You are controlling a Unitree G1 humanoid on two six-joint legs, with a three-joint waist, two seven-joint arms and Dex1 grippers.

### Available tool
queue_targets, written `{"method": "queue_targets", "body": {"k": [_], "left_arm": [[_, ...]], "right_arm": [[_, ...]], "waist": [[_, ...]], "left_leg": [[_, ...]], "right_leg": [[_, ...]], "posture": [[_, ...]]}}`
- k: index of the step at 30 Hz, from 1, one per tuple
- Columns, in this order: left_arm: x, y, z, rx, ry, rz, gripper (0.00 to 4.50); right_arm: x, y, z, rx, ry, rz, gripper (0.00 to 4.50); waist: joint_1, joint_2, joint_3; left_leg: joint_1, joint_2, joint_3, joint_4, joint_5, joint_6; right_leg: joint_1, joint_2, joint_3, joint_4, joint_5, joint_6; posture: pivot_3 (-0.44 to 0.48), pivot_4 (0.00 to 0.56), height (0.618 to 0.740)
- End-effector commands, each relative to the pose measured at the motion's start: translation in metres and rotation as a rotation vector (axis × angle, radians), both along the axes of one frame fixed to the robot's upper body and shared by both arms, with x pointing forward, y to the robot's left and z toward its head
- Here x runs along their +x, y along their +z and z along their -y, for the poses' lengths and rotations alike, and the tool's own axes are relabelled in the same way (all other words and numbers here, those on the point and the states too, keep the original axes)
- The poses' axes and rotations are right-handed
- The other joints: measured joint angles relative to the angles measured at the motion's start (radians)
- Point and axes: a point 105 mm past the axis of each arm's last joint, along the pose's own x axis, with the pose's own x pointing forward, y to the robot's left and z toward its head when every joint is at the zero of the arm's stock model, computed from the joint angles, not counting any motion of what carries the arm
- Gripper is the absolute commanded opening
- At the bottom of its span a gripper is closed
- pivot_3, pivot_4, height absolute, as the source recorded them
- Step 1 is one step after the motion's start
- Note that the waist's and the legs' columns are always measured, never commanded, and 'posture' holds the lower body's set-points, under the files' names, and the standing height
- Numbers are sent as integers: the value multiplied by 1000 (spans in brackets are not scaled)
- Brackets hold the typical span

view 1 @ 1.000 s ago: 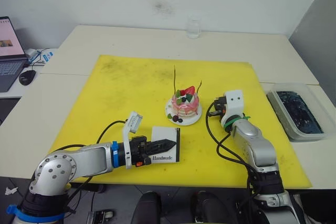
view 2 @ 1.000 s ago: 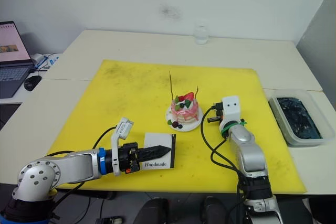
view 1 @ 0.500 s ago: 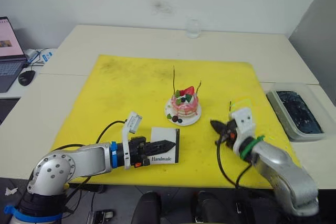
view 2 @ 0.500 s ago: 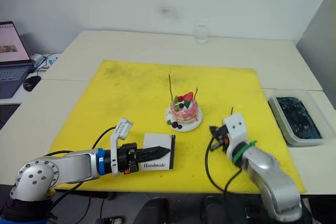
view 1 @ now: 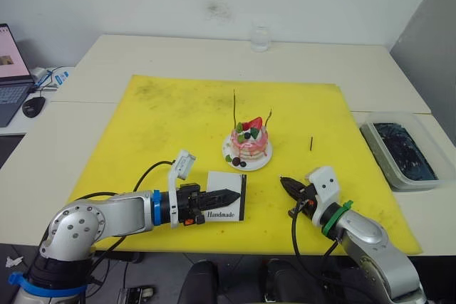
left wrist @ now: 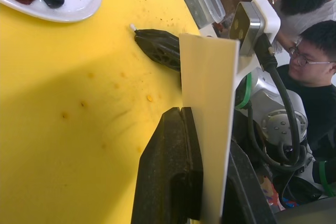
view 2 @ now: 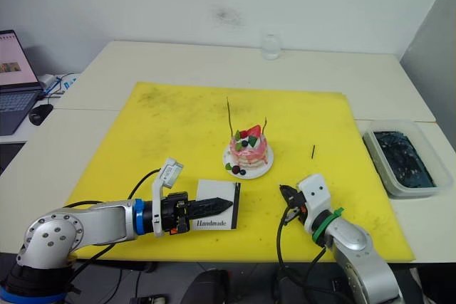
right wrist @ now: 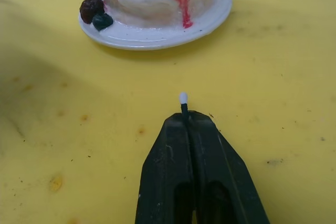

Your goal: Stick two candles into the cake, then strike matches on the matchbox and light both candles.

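The pink-and-white cake sits on its white plate mid-mat, with two thin candles standing upright in it. In front of it, my left gripper is shut on the white matchbox, holding it flat. My right gripper is low over the mat, right of the box, shut on a match whose white tip pokes out toward the cake plate. A second match lies on the mat right of the cake.
A yellow mat covers the table. A glass stands at the back. A clear tray of dark contents sits at the right edge. Laptop and mouse are far left. People show behind my right arm.
My right arm drew back from beside the cake toward the front edge and stayed low, with a match in its fingers. A match right of the cake is uncovered. The left gripper keeps the matchbox.
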Motion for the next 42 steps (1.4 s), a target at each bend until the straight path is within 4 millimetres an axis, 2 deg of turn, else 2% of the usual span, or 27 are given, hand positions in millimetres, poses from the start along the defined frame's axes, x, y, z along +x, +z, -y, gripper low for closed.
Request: {"method": "queue_targets", "body": {"k": [1, 24, 36, 39, 41, 42], "left_arm": [[-3, 4, 2, -3, -18, 23, 0], [-3, 4, 3, -5, -18, 24, 0], [-2, 3, 3, -6, -18, 22, 0], [-1, 3, 3, -6, -18, 22, 0], [-1, 3, 3, -7, -17, 21, 0], [-1, 3, 3, -8, -17, 20, 0]], "right_arm": [[0, 0, 1, -28, 10, 32, 1287], [-4, -5, -6, -89, 75, 113, 1287], [-4, -13, -11, -111, 94, 85, 1287], [-3, -14, -12, -118, 101, 79, 740], [-2, -15, -13, -127, 98, 77, 67], [-2, -15, -13, -128, 98, 77, 26]], "waist": [[0, 0, 0], [2, 0, 0], [1, -1, 0], [1, -1, -1], [0, -1, -1], [0, -1, -1]], "left_leg": [[0, 0, 0, 0, 0, 0], [1, 0, 0, 1, 0, 0], [2, 0, 0, 1, 0, 0], [2, 0, 0, 1, 0, 0], [2, 0, 0, 1, 0, 0], [2, 0, 0, 1, 0, 0]], "right_leg": [[0, 0, 0, 0, 0, 0], [1, 0, 0, 1, -1, -1], [1, 0, 0, 2, -1, -1], [1, 0, 1, 2, -1, -1], [1, 0, 1, 2, -1, -1], [1, 0, 1, 2, 0, -1]], "posture": [[0, 150, 740], [0, 150, 740], [0, 150, 740], [0, 150, 740], [0, 150, 740], [0, 150, 740]]}}
